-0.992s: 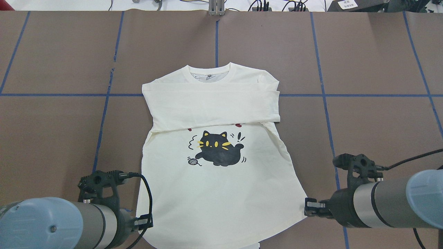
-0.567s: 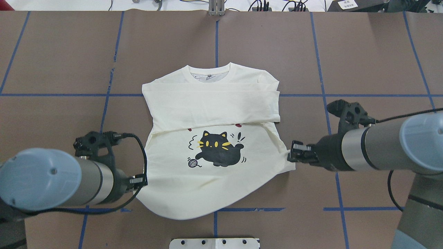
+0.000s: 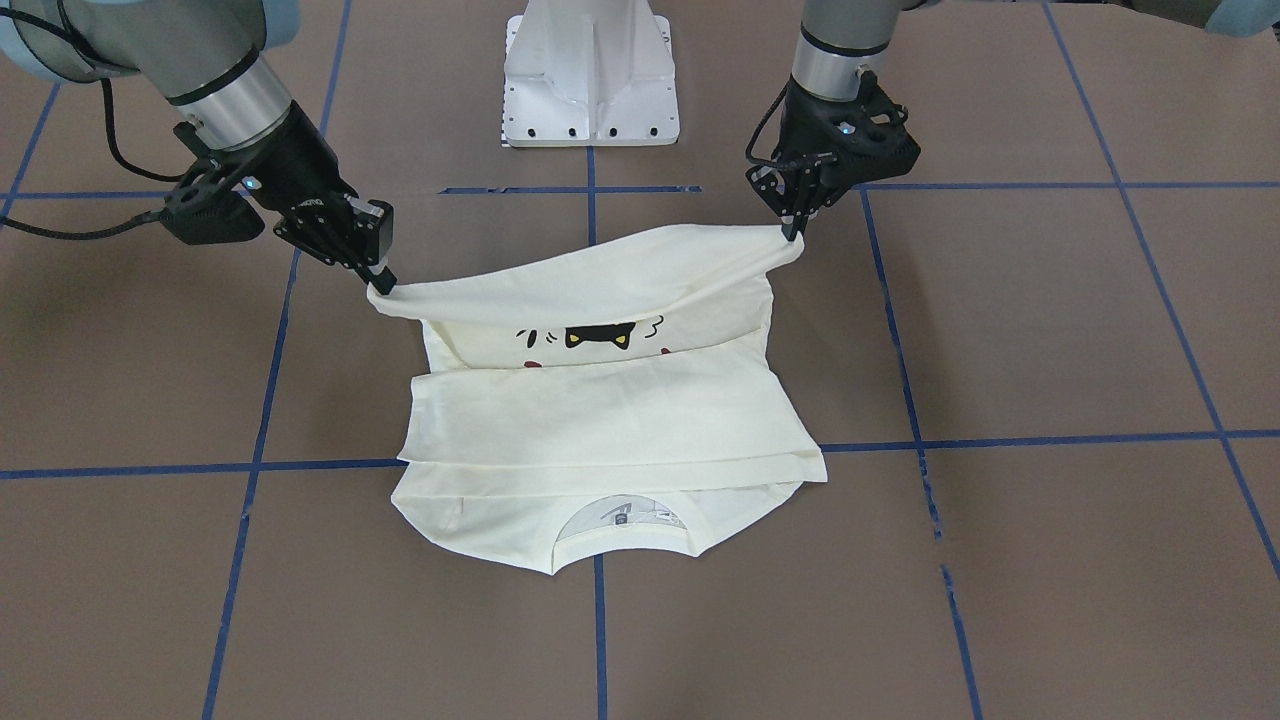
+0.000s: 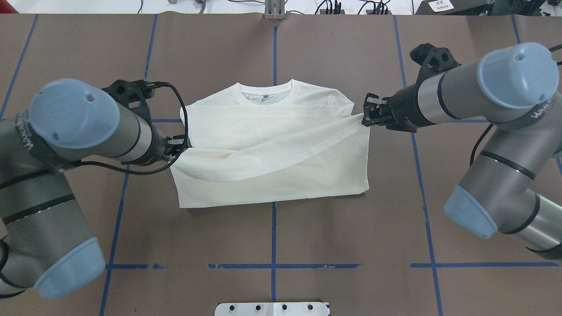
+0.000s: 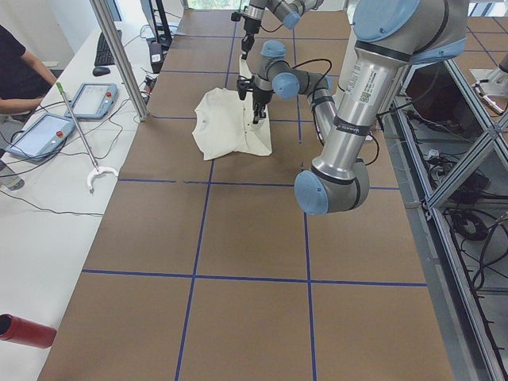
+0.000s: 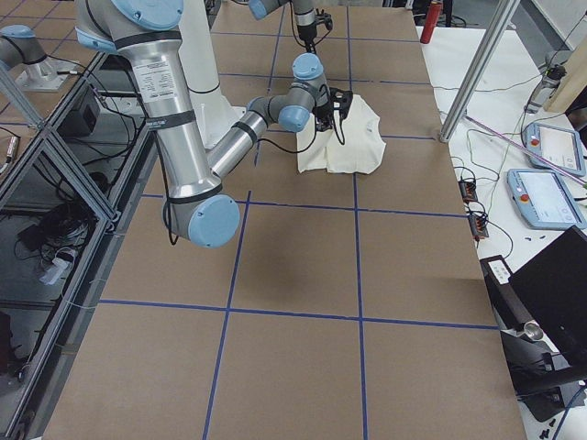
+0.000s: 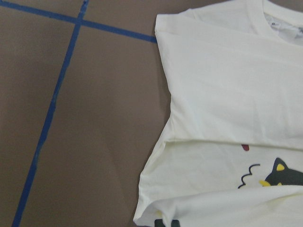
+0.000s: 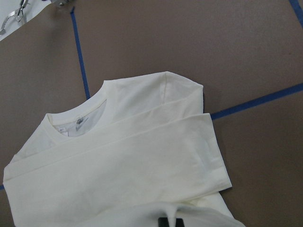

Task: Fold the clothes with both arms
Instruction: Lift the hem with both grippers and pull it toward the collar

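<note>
The cream-white shirt [image 4: 272, 149] lies collar-away from the robot, its sleeves folded across the chest. Its hem is raised and doubled over the lower half, so the overhead view shows only the plain back. My left gripper [image 4: 178, 147] is shut on the hem's left corner. My right gripper [image 4: 366, 115] is shut on the right corner and stands a little farther forward. In the front-facing view the left gripper [image 3: 795, 232] and right gripper [image 3: 380, 282] hold the hem taut above the table. A strip of the black cat print [image 3: 598, 338] shows beneath it.
The white pedestal base [image 3: 590, 75] stands at the robot's side of the brown table [image 4: 272, 228], which is marked with blue tape lines. In the left side view a person [image 5: 20, 71] sits by teach pendants [image 5: 91, 99]. A red cylinder [image 5: 24, 329] lies at the near corner.
Both grippers have travelled forward from the table's near side, carrying the hem up and over the cat print toward the collar. The right gripper has gone farther than the left.
</note>
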